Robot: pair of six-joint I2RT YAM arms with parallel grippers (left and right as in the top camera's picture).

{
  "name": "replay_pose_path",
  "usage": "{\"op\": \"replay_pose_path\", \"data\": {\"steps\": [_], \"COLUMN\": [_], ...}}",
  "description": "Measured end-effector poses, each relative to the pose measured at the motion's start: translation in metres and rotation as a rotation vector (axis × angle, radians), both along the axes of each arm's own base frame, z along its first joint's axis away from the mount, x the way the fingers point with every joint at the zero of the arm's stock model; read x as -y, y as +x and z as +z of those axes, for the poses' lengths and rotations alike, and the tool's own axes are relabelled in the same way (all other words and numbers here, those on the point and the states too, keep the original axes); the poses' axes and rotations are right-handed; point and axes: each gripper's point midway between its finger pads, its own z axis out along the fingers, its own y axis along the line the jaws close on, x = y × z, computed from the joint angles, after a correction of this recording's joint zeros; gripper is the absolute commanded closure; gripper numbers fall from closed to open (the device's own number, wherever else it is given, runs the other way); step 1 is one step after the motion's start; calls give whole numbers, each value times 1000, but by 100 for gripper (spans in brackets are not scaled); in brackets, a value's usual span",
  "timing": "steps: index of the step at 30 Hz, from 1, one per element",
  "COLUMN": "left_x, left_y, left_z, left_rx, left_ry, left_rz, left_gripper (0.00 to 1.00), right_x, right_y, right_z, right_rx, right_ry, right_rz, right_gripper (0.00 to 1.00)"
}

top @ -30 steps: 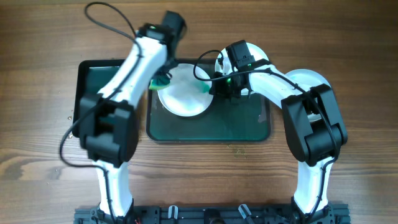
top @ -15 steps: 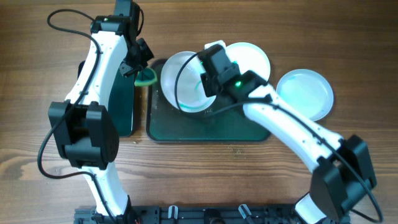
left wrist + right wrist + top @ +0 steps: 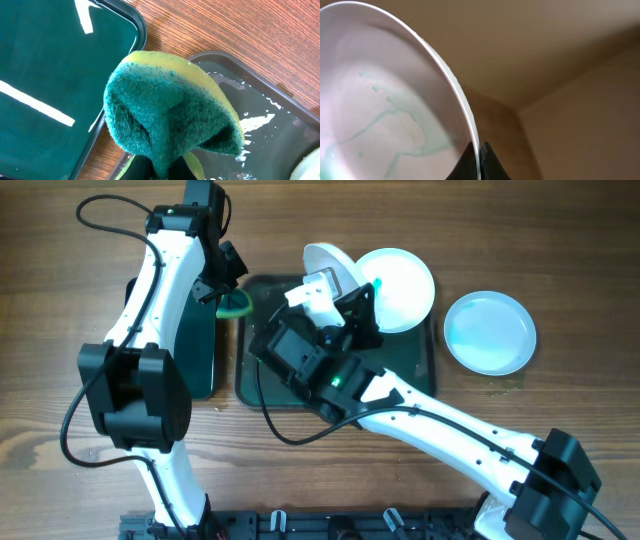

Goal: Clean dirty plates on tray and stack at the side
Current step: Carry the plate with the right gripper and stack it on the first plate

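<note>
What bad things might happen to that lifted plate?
The tilted round white plate is pinched only at its rim by the right gripper, so it might slip and drop onto the other white plate on the dark green tray. It shows faint green streaks, so it might get stacked dirty.

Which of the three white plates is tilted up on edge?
The leftmost plate, its rim pinched in the jaws of the right gripper; the middle plate and rightmost plate lie flat.

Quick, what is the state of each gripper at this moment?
Left gripper: closed, holding the sponge.
Right gripper: closed on the rim of a plate, which is tilted.
</note>
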Motion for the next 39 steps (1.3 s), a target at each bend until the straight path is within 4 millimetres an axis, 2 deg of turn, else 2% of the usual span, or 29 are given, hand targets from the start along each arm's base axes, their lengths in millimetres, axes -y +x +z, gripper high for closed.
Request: {"op": "replay_pose_path", "data": {"steps": [4,6,9,11,13,15,17,18,19,20,22,25,27,29,31,34,36,39], "left_x": [0,0,0,0,0,0,0,0,0,0,2,6,6,6,6,6,6,6], "left_y": [0,0,0,-1,-2,-3,-4,-4,-4,-4,-4,-5,-5,-5,-5,-5,-6,-6], "left_z": [0,0,0,0,0,-1,-1,-1,-1,-1,-1,-1,-1,-1,-1,-1,-1,-1], "left_rx": [0,0,-2,-4,-9,-13,-16,-16,-16,-16,-17,-18,-18,-18,-19,-19,-20,-22], "left_ry": [0,0,0,0,1,1,1,2,2,2,2,2,2,2,2,2,2,2], "left_rz": [0,0,0,0,0,0,0,0,0,-1,-5,-14,-15,-15,-16,-15,-16,-15], "left_gripper": [96,96,96,96,96,96,96,96,96,96,96,96,96,96,96,96,96,96], "right_x": [4,0,-15,-23,-18,-7,27,50,87,104,168,259,299,330,346,349,345,329], "right_y": [-1,0,1,4,15,23,38,44,50,52,54,40,23,4,-9,-11,-11,-10], "right_z": [5,-2,-38,-69,-103,-116,-127,-129,-131,-132,-135,-147,-164,-184,-205,-226,-234,-237], "right_rx": [25,-14,-199,-358,-565,-656,-770,-795,-795,-787,-736,-627,-581,-537,-499,-458,-451,-506], "right_ry": [-17,-5,76,221,457,597,849,961,1066,1103,1209,1306,1326,1323,1309,1296,1304,1314], "right_rz": [-22,7,119,183,219,214,181,139,51,10,-149,-403,-531,-648,-710,-706,-686,-629], "right_gripper": [96,96,96,96,96,96,96,96,96,95,96,96,96,96,94,74,68,62]}}
